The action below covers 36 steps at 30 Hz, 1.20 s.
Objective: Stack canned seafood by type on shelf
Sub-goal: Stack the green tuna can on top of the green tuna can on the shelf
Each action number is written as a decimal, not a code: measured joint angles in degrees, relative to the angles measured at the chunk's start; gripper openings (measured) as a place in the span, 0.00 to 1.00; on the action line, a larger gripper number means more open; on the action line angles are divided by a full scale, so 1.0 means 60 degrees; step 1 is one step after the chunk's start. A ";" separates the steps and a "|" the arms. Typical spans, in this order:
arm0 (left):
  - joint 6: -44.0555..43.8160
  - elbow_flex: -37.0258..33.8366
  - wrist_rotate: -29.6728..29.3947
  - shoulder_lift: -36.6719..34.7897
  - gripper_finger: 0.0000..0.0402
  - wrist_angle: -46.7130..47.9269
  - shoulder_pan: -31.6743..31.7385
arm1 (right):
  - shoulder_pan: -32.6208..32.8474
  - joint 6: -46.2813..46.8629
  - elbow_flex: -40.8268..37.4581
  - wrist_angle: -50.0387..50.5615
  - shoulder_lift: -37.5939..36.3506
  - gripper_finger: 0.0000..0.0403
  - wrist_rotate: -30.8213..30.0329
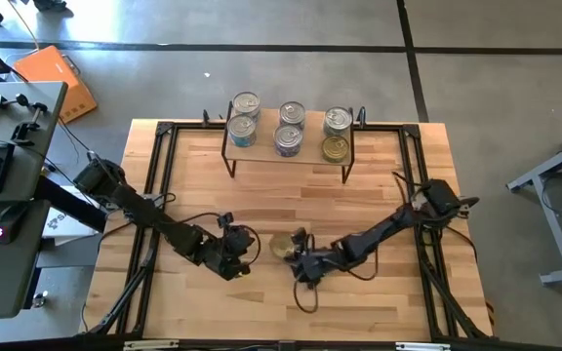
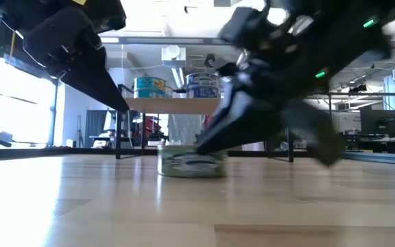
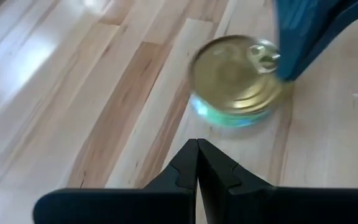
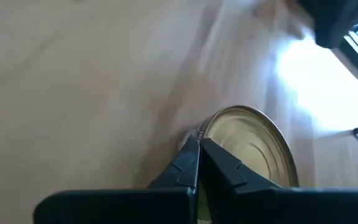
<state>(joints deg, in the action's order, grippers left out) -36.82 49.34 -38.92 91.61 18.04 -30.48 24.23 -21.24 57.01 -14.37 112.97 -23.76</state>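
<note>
Right jaws point(image 1: 299, 255): pressed together, tips touching the rim of a gold-topped can point(image 1: 282, 247) on the tabletop point(image 1: 379, 205), lower centre of the high view; nothing held. Left jaws point(image 1: 245, 244): pressed together, empty, just left of that can. Shelf point(image 1: 305, 154): upper centre, carrying six cans point(image 1: 289, 128) in three pairs, five silver-topped, one gold-topped point(image 1: 335, 149) at front right.
</note>
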 joint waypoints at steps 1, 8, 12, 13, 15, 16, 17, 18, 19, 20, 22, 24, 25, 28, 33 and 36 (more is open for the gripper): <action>-0.0002 0.0000 -0.0060 0.0000 0.00 -0.0002 -0.0019 | 0.0137 0.0071 -0.0011 0.0275 -0.0156 0.00 -0.0108; 0.0000 0.0000 -0.0266 0.0000 0.00 -0.0049 -0.0066 | 0.1046 0.0635 -0.0010 0.1300 -0.1020 0.00 -0.1132; 0.0367 0.0000 -0.0393 0.0018 0.00 -0.0419 -0.0086 | 0.1446 0.1010 -0.0010 0.1611 -0.1223 0.00 -0.1740; 0.0718 0.0004 -0.0430 0.0080 0.00 -0.0698 -0.0104 | 0.1497 0.1121 -0.0001 0.1672 -0.1275 0.00 -0.1811; 0.1686 0.0004 -0.0443 0.0264 0.00 -0.1415 -0.0170 | 0.1599 0.1453 0.0009 0.1965 -0.1351 0.00 -0.2037; 0.2193 0.0004 -0.0440 0.0386 0.00 -0.1822 -0.0205 | 0.1649 0.1605 0.0009 0.2146 -0.1372 0.00 -0.2246; 0.2647 0.0004 -0.0431 0.0516 0.00 -0.2225 -0.0243 | 0.1703 0.1775 0.0009 0.2329 -0.1392 0.00 -0.2509; 0.3021 0.0005 -0.0427 0.0658 0.00 -0.2613 -0.0275 | 0.1777 0.1973 0.0007 0.2566 -0.1421 0.00 -0.2796; 0.3319 0.0007 -0.0422 0.0810 0.00 -0.2976 -0.0290 | 0.1825 0.2211 -0.0029 0.2715 -0.1440 0.00 -0.3015; 0.3529 0.0007 -0.0414 0.0968 0.00 -0.3263 -0.0305 | 0.1854 0.2478 -0.0137 0.2695 -0.1479 0.00 -0.3073; 0.3732 0.0007 -0.0411 0.1281 0.00 -0.3783 -0.0318 | 0.1910 0.3004 -0.0452 0.2718 -0.1581 0.00 -0.2933; 0.3767 0.0007 -0.0377 0.1583 0.00 -0.4245 -0.0313 | 0.1947 0.3308 -0.0704 0.2468 -0.1615 0.00 -0.2612; 0.3876 0.0007 -0.0337 0.1738 0.00 -0.4479 -0.0284 | 0.1980 0.3340 -0.0824 0.2295 -0.1649 0.00 -0.2442; 0.4172 0.0007 -0.0257 0.2189 0.00 -0.5140 -0.0131 | 0.1989 0.3424 -0.0969 0.1697 -0.1723 0.00 -0.2200; 0.4112 0.0007 0.0231 0.2546 0.01 -0.5760 0.0493 | 0.1650 0.3329 -0.0982 0.0678 -0.1723 0.03 -0.1537; 0.3800 0.0007 0.0473 0.2568 0.01 -0.5725 0.0879 | 0.1314 0.3305 -0.0982 0.0492 -0.1723 0.14 -0.0893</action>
<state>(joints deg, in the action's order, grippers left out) -14.02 49.39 -36.08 107.02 -16.31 -25.20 32.11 -1.41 51.11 -11.41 102.63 -29.12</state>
